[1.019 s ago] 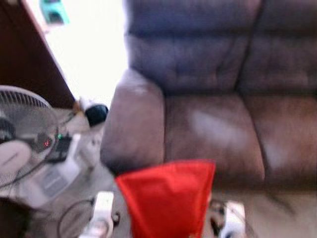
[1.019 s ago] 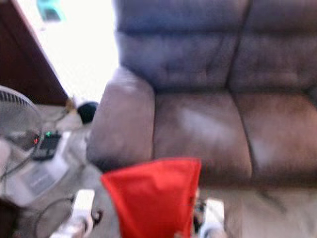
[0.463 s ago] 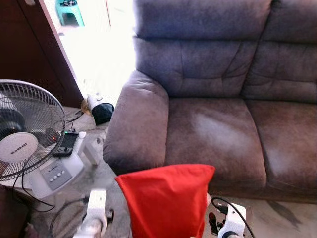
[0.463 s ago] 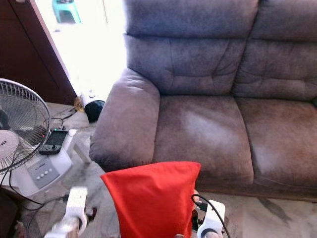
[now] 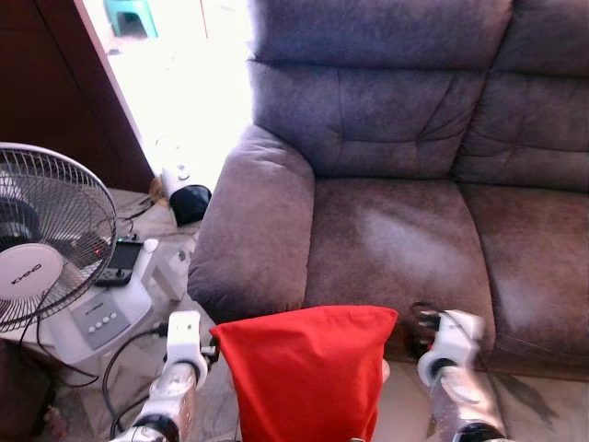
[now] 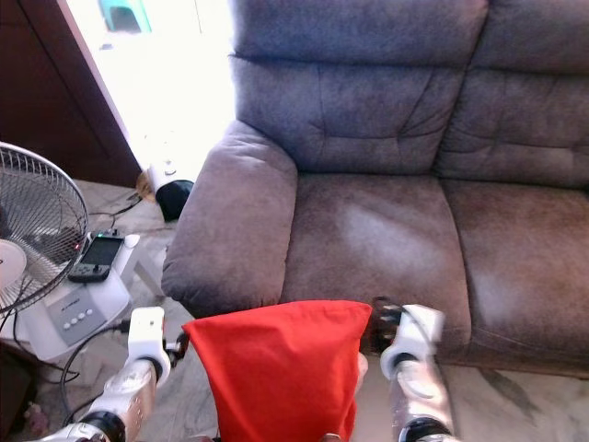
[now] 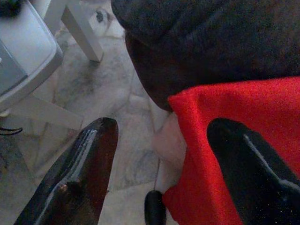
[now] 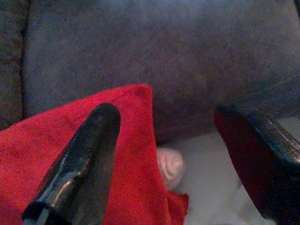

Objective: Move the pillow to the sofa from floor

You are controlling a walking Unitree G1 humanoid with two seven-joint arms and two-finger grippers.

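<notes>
A red pillow point(image 5: 308, 373) hangs in the air in front of the grey-brown sofa point(image 5: 396, 230), just below the front edge of its left seat cushion. My two silver wrists flank it, the left point(image 5: 183, 337) and the right point(image 5: 451, 339). In the left wrist view my left gripper point(image 7: 164, 180) stands open, one black finger point(image 7: 253, 173) lying against the red cover. My right gripper point(image 8: 171, 164) is open too, with one finger point(image 8: 82, 161) on the pillow's other side. Part of a person's hand shows at the cover's edge.
A standing fan point(image 5: 46, 249) with a white base point(image 5: 97, 322) and trailing cables stands at the left on the marble floor point(image 6: 515, 405). A handheld game console lies on the base. A dark wooden door point(image 5: 55, 83) and a bright doorway are behind it.
Both wrists have risen beside the pillow. The blur of a second ago is gone, and the view has shifted slightly toward the sofa.
</notes>
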